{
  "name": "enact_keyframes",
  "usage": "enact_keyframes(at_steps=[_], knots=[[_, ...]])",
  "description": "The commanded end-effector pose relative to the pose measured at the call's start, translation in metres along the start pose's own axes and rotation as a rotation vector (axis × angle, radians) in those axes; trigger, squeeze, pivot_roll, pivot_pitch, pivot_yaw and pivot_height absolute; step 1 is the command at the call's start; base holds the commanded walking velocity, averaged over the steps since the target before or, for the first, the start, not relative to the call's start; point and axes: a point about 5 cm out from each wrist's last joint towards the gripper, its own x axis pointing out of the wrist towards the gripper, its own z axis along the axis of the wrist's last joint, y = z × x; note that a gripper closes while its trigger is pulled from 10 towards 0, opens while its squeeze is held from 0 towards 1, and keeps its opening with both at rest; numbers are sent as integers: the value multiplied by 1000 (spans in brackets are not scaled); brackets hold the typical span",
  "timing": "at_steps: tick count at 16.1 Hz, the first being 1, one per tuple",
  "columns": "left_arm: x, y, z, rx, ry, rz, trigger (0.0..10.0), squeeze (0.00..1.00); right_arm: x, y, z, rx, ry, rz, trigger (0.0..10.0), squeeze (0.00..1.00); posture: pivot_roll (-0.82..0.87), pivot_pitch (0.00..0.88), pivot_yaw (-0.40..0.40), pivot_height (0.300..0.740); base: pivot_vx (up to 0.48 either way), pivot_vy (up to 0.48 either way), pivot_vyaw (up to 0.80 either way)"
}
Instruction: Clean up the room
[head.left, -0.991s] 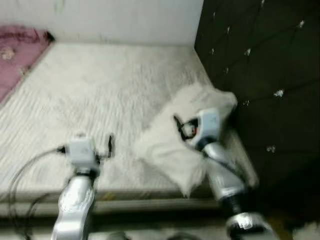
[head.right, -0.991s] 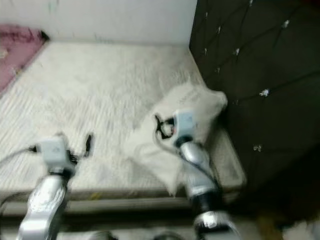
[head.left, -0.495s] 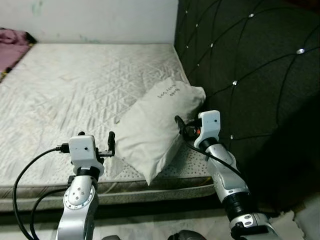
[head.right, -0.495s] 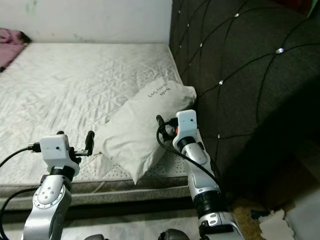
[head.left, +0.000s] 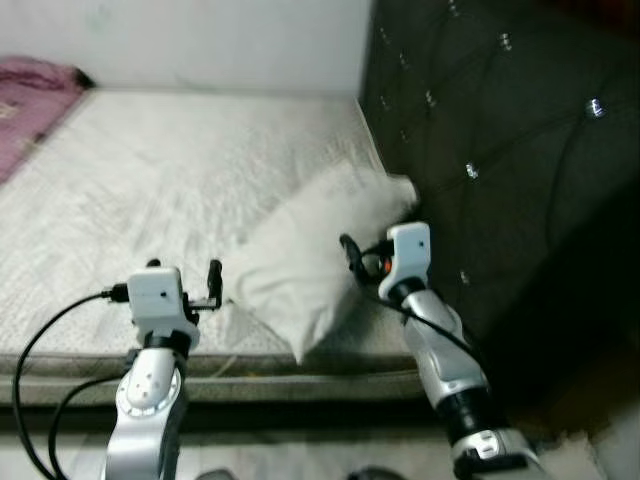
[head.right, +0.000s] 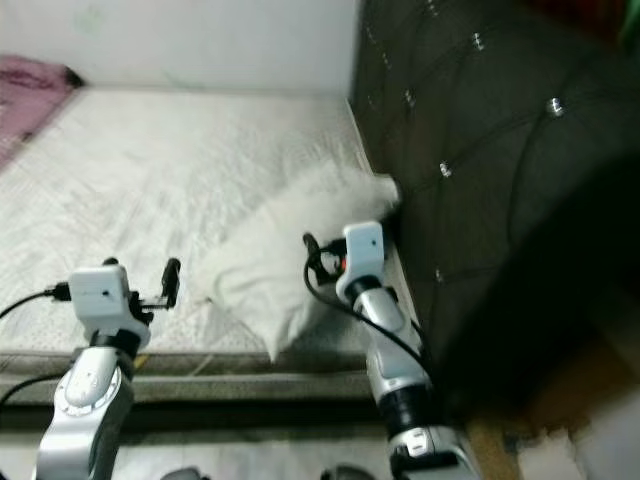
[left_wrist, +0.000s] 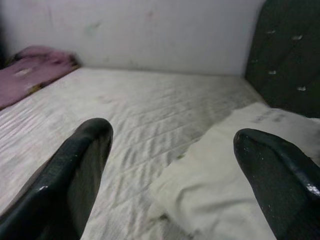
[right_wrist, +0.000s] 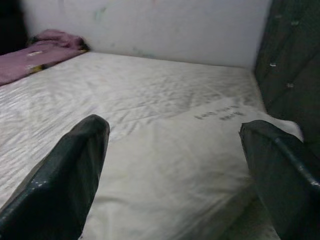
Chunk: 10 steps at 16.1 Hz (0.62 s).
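While both arms are reaching forward over the near edge of the mattress (head.left: 180, 180), the right gripper (right_wrist: 175, 175) is hovering with its two black fingers (right_wrist: 65, 175) spread wide and nothing between them, just above the near end of the pillow (head.left: 310, 250). In the right wrist view the pillow is lying directly ahead of those fingers, and a short line of dark handwriting (right_wrist: 220, 113) is showing on its far end; the letters are too small and soft to read. The left gripper (left_wrist: 175, 190) is likewise standing wide open and holding nothing, its fingers (left_wrist: 75, 170) pointing across the mattress with the pillow's near corner just beside one of them.

Taking the pillow as the landmark: it is lying slantwise on the bare, quilted white mattress, its far end touching or nearly touching the dark tufted headboard (head.left: 500, 150) on the robot's right. The left gripper is sitting just to the pillow's left, near the mattress edge, and the right gripper is at its right side, between pillow and headboard. Well apart from the pillow, at the mattress's far left corner, a pink blanket (head.left: 35, 95) is lying bunched against the pale wall (head.left: 200, 40).
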Motion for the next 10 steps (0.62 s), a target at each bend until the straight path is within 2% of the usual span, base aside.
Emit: enact_keyframes(at_steps=[1, 6, 10], knots=[[1, 0, 4, 0, -20, -4, 10000, 0, 2, 0, 5, -7, -12, 0, 10000, 0, -50, 0, -22, 740, 0, 0, 0], [1, 0, 5, -2, -24, -9, 10000, 0, 3, 1, 6, -4, -12, 2, 10000, 0, -50, 0, -21, 740, 0, 0, 0], [1, -1, 6, -3, -30, -17, 10000, 0, 3, 1, 6, -7, -14, 5, 10000, 0, -51, 0, -21, 740, 263, 0, 0]])
